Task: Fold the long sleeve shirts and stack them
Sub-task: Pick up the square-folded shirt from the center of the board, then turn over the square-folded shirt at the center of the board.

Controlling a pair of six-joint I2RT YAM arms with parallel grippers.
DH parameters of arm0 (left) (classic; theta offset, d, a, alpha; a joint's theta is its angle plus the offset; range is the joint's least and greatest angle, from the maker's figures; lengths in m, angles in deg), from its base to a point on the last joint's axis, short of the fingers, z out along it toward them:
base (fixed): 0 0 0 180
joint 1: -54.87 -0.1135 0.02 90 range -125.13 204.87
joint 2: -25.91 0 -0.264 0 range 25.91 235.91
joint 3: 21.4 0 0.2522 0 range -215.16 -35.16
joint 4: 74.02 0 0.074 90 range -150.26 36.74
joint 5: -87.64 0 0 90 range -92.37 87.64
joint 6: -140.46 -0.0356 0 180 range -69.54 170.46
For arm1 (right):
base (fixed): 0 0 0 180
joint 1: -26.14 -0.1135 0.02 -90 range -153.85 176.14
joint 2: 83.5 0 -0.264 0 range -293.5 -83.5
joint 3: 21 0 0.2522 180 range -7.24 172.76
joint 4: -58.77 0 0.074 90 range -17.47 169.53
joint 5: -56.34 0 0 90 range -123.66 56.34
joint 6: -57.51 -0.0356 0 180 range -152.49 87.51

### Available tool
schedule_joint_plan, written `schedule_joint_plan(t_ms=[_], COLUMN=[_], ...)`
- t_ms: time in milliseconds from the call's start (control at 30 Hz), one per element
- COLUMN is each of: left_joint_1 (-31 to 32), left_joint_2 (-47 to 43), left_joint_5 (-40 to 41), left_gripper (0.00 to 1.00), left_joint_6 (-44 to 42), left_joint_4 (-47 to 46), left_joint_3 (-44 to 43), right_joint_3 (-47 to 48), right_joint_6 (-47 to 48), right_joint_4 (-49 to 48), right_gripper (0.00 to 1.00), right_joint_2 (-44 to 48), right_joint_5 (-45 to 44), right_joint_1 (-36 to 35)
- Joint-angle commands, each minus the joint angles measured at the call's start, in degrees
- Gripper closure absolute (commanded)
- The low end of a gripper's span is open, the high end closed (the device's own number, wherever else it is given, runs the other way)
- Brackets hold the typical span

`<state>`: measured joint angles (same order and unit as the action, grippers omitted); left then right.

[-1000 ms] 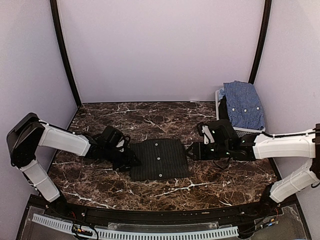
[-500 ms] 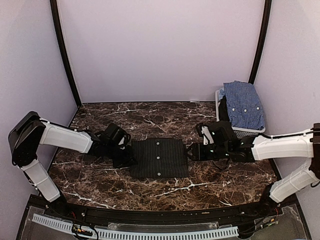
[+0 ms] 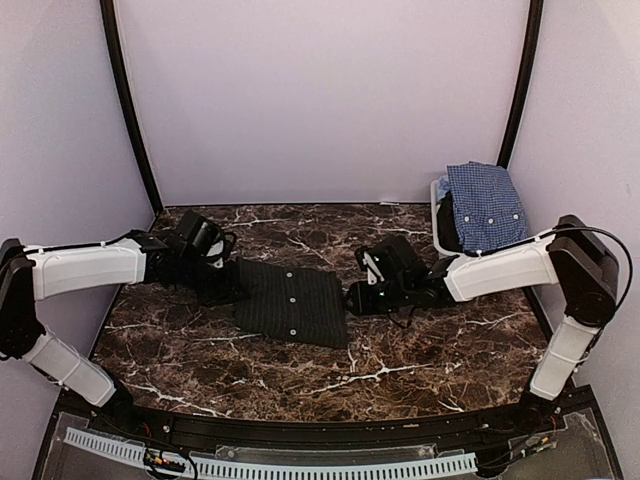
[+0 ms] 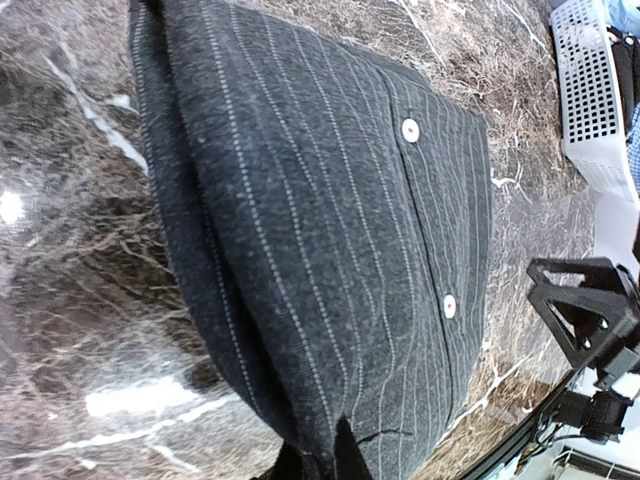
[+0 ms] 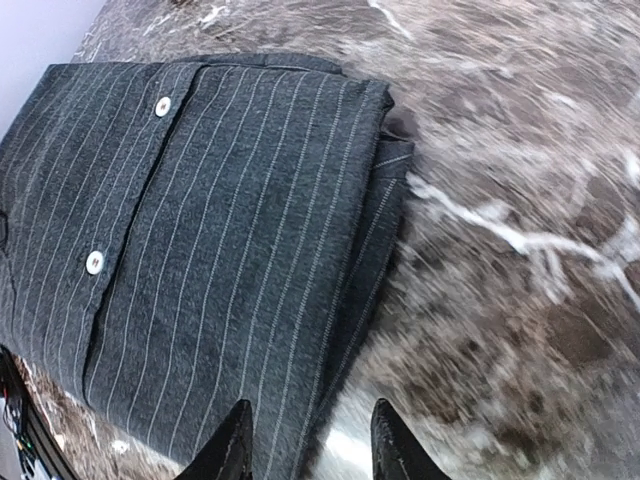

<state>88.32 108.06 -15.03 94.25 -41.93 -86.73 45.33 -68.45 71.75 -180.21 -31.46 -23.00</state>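
The black pinstriped long sleeve shirt (image 3: 290, 302) lies folded on the marble table, small white buttons facing up. My left gripper (image 3: 232, 290) is shut on the shirt's left edge; in the left wrist view the cloth (image 4: 330, 230) is pinched between the fingertips (image 4: 318, 460). My right gripper (image 3: 352, 298) stands open at the shirt's right edge. In the right wrist view its tips (image 5: 308, 440) straddle the folded edge of the cloth (image 5: 200, 220). The blue-and-white checked shirt (image 3: 485, 205) lies draped over the basket at the back right.
The white slatted basket (image 3: 438, 212) stands against the right wall, also seen in the left wrist view (image 4: 590, 90). Purple walls close in the table on three sides. A dark rail runs along the near edge (image 3: 300, 430).
The left gripper has shut on the black shirt's left edge and dragged it left and back, turning it slightly. The right arm followed leftward to the shirt's right edge, its jaws narrowing.
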Motion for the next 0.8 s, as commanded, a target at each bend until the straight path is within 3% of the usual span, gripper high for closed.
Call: schedule_joint_plan(t_ms=[0, 167, 500, 767], left_joint_1=[-2.2, -3.7, -5.1, -5.0], left_joint_2=[-3.3, -3.8, -5.3, -2.9], left_joint_5=[-2.1, -3.5, -3.7, -9.2], left_gripper=[1.00, 1.00, 1.00, 1.00], left_joint_6=[-7.4, -11.0, -15.1, -18.6], left_joint_4=[7.1, 11.3, 17.2, 18.1], left_joint_3=[-2.9, -5.7, -11.4, -17.6], right_joint_3=[7.6, 16.3, 24.9, 30.7], right_joint_6=[0.3, 0.6, 1.2, -0.2], right_joint_4=[-0.5, 1.8, 10.9, 10.0], right_gripper=[0.65, 0.68, 0.85, 0.86], right_joint_2=[-7.0, -14.5, -23.4, -28.6], right_joint_5=[0.5, -0.7, -7.8, -4.5], right_joint_1=[-1.8, -2.7, -5.1, -8.5])
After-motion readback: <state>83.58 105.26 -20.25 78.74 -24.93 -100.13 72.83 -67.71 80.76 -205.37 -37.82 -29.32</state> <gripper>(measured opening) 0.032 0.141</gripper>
